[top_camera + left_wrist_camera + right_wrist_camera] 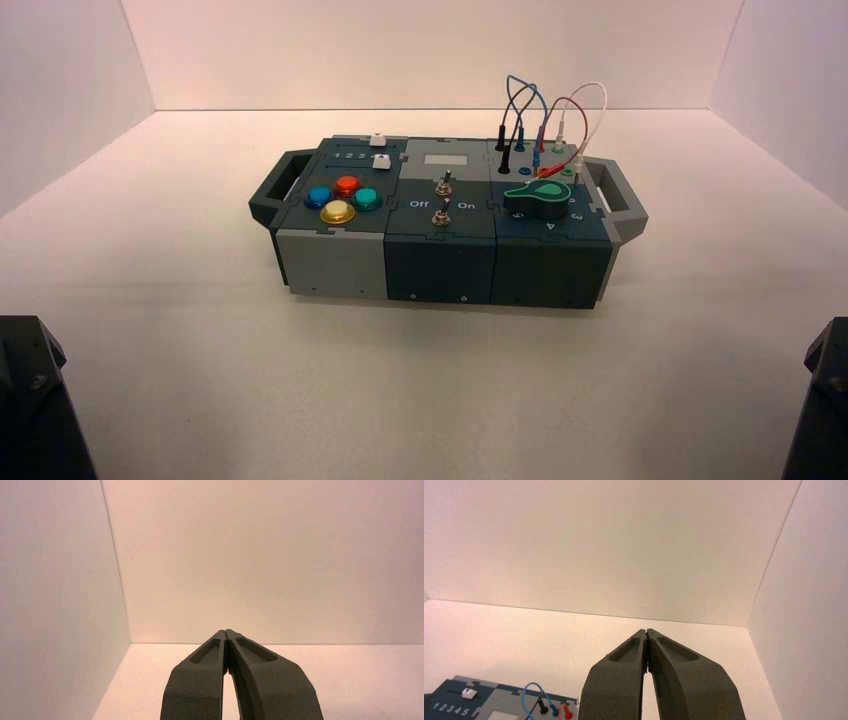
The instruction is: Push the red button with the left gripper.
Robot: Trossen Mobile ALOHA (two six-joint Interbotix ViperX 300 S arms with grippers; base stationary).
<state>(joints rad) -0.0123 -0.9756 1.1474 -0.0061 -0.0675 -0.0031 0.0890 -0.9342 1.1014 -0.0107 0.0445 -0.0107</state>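
The red button sits at the back of a four-button cluster on the left part of the box, with a blue button to its left, a teal button to its right and a larger yellow button in front. My left gripper is shut and empty, parked at the near left, far from the box; only the arm's edge shows in the high view. My right gripper is shut and empty, parked at the near right, arm edge showing.
The box has two toggle switches in the middle, a green knob on the right, looping wires at the back right, and white sliders behind the buttons. White walls enclose the table.
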